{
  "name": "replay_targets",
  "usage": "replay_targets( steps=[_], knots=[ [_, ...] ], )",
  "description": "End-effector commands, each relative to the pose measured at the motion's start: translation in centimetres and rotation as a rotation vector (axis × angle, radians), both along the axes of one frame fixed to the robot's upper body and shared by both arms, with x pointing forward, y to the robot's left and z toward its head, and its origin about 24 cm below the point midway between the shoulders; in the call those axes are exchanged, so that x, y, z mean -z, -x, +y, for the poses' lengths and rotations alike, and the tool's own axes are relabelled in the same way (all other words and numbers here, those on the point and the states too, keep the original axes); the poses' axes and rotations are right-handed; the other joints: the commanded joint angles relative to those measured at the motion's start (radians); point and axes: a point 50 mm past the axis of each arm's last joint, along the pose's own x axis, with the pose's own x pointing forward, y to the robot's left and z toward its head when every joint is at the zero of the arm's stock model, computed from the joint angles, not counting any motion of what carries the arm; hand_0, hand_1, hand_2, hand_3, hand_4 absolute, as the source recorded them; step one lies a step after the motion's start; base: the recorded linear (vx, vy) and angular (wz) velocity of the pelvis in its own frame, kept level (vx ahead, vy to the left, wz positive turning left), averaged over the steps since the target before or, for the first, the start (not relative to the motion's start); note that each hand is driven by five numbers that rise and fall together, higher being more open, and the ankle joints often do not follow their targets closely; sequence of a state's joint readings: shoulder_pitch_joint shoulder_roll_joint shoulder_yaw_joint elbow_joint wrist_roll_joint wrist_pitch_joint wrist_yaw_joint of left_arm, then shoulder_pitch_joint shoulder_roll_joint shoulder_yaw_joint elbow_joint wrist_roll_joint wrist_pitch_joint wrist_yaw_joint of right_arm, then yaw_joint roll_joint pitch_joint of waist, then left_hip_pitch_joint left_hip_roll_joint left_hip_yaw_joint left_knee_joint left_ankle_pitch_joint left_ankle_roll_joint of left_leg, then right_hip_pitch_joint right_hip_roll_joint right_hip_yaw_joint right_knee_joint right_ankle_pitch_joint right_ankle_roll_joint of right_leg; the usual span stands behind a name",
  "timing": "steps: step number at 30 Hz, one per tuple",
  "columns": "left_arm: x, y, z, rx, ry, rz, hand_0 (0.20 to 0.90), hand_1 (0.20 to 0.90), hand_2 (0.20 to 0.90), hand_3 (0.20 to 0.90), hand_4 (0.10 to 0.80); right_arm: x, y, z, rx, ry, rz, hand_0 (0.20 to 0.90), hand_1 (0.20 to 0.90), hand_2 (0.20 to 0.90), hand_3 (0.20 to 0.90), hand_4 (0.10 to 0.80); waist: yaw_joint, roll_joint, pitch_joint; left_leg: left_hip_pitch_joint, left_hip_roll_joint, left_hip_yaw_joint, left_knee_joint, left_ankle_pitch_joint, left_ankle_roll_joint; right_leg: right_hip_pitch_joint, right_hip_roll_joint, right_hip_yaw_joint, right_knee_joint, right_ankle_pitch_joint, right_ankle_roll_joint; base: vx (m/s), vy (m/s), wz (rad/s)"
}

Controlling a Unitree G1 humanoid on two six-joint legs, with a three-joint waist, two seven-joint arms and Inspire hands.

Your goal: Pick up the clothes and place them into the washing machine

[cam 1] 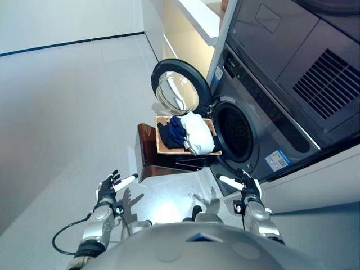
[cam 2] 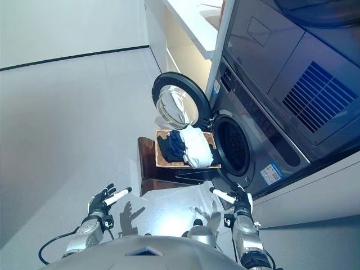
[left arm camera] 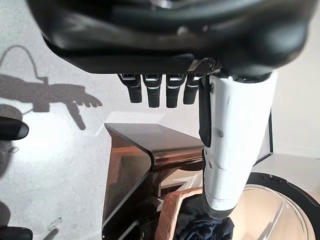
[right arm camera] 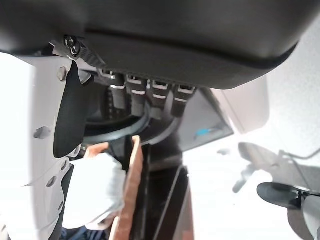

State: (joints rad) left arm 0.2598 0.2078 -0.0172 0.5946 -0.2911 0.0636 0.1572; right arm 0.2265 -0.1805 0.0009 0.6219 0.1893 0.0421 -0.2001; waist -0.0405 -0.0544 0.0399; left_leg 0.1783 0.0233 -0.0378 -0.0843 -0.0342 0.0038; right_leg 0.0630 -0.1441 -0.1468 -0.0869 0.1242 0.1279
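Showing clothes (cam 1: 188, 133) in basket (cam 1: 163, 149), washing machine (cam 1: 264, 107) beside it

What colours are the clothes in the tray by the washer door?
One white, one dark navy; clearest in the left eye view.

Dark brown stand (cam 1: 147, 152) ahead of both hands, shallow woven tray (cam 1: 161, 147) on top of it, pale counter (cam 1: 197, 17) far beyond, grey floor (cam 1: 62, 107) beneath.
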Motion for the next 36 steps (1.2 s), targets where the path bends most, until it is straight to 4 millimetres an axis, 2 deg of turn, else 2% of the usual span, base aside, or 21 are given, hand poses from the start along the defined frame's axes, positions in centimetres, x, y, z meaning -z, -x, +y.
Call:
replay_targets(
  steps=[1, 20, 32, 36],
  knots=[
    [-2.72, -4.17, 0.71, 0.02, -0.045, -0.213, 0.9, 0.9, 0.9, 0.9, 0.8, -3.22, -4.31, -1.09, -0.001, 0.058, -0.236, 0.9, 0.9, 0.9, 0.9, 0.8, 0.004, 0.002, 0.003, -0.037, -0.011, 0.031, -0.003, -0.02, -0.041, 0.032, 0.036, -0.031, 0.0, -0.08, 0.008, 0.0, 0.0, 0.0],
    [-2.44, -4.0, 0.81, 0.008, -0.05, -0.193, 0.9, 0.9, 0.9, 0.9, 0.8, -2.93, -4.19, -1.02, -0.003, 0.055, -0.217, 0.9, 0.9, 0.9, 0.9, 0.8, 0.002, -0.001, 0.003, -0.036, -0.016, 0.032, -0.003, -0.022, -0.038, 0.034, 0.032, -0.029, 0.0, -0.076, 0.01, 0.0, 0.0, 0.0],
    [-2.49, -3.97, 0.82, 0.011, -0.041, -0.193, 0.9, 0.9, 0.9, 0.9, 0.8, -2.74, -4.09, -1.11, 0.001, 0.052, -0.199, 0.9, 0.9, 0.9, 0.9, 0.8, 0.002, -0.001, 0.007, -0.036, -0.026, 0.034, -0.003, -0.023, -0.026, 0.024, 0.022, -0.016, 0.008, -0.068, 0.016, -0.004, 0.012, 0.0],
    [-2.62, -3.9, 1.04, -0.009, -0.03, -0.203, 0.9, 0.9, 0.9, 0.9, 0.8, -2.78, -4.15, -1.34, 0.006, 0.053, -0.198, 0.9, 0.9, 0.9, 0.9, 0.8, 0.001, 0.001, 0.017, -0.048, -0.039, 0.036, -0.003, -0.021, -0.012, -0.01, 0.01, 0.005, 0.048, -0.069, 0.018, -0.018, 0.046, -0.03]
  ],
)
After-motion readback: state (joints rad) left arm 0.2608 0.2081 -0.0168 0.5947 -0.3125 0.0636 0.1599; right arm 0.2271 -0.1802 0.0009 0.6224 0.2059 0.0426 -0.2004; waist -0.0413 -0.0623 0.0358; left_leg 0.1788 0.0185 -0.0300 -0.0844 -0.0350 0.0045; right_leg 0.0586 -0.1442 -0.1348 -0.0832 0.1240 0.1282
